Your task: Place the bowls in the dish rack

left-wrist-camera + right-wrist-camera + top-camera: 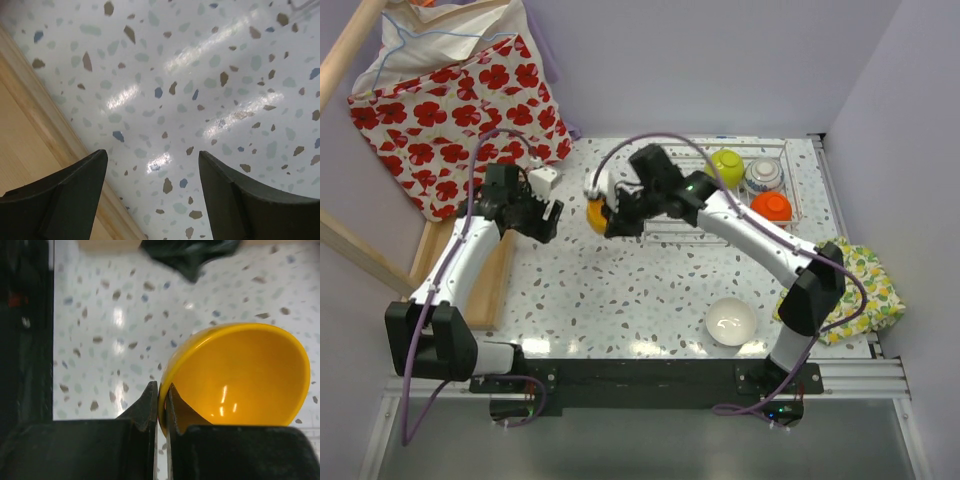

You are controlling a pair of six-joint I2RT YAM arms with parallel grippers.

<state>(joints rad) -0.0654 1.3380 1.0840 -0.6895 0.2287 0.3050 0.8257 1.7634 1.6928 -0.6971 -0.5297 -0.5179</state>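
Note:
My right gripper (612,215) is shut on the rim of the orange-yellow bowl (597,217), left of the dish rack (665,236). In the right wrist view the fingertips (161,387) pinch the rim of this bowl (240,375), one finger inside and one outside, and the bowl is tilted. The wire rack holds a lime green bowl (725,166), a blue-patterned bowl (763,176) and a red-orange bowl (771,207). A white bowl (732,321) sits on the table near the front. My left gripper (552,218) (152,155) hangs open over the table with nothing between its fingers.
A wooden tray (485,280) (25,135) lies along the left side, just beside the left gripper. A red floral bag (460,100) stands at the back left. A yellow patterned cloth (865,285) lies at the right edge.

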